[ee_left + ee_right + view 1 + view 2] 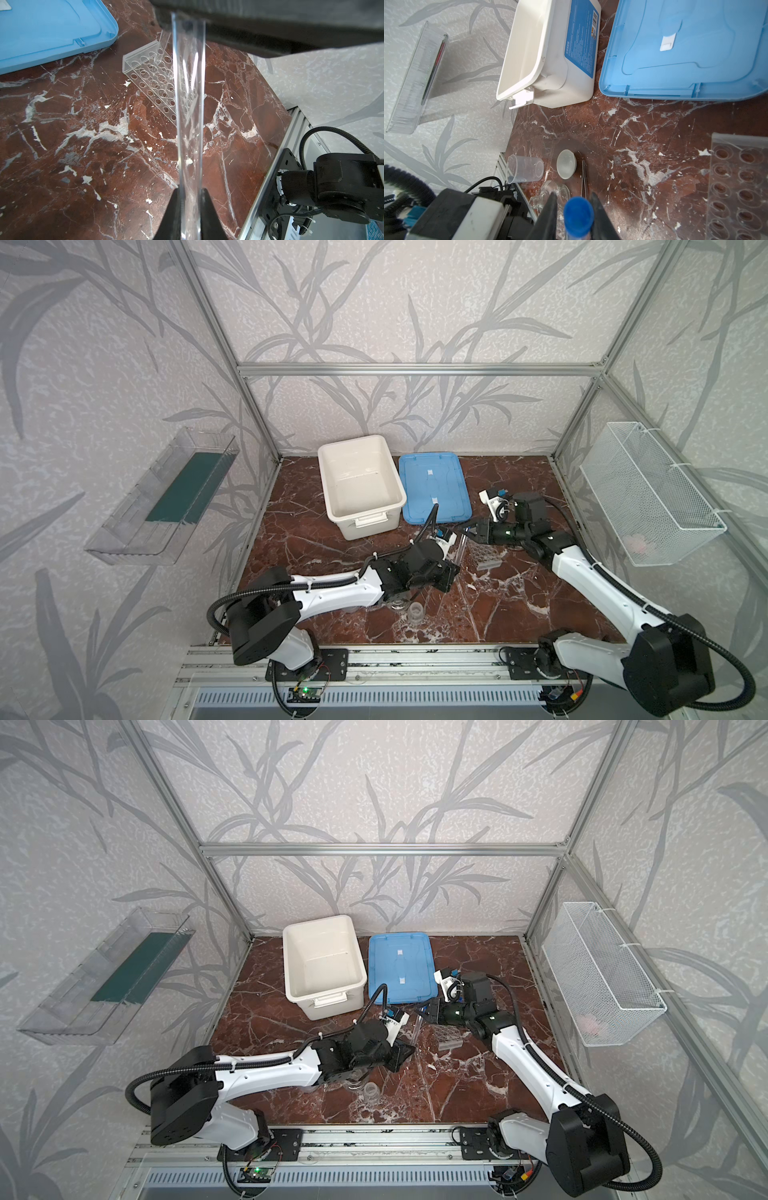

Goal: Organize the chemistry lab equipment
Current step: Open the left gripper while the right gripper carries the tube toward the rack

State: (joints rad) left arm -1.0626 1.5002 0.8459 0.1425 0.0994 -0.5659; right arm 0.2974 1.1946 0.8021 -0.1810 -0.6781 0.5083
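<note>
Test tube [189, 104] pinched by L claw [191, 190]; R claw [573, 195] round cap [578, 214], grip unclear; box label [581, 37] unreadable.

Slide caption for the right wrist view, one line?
Blue-capped test tube between the fingers of the right gripper; tube rack nearby, white dish and beaker beyond.

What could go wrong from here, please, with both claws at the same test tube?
The left claw grips the long clear blue-capped test tube while the right claw brackets its cap: opposing pulls could crack or drop it. The clear holed tube rack, close beside them, could get knocked.
</note>
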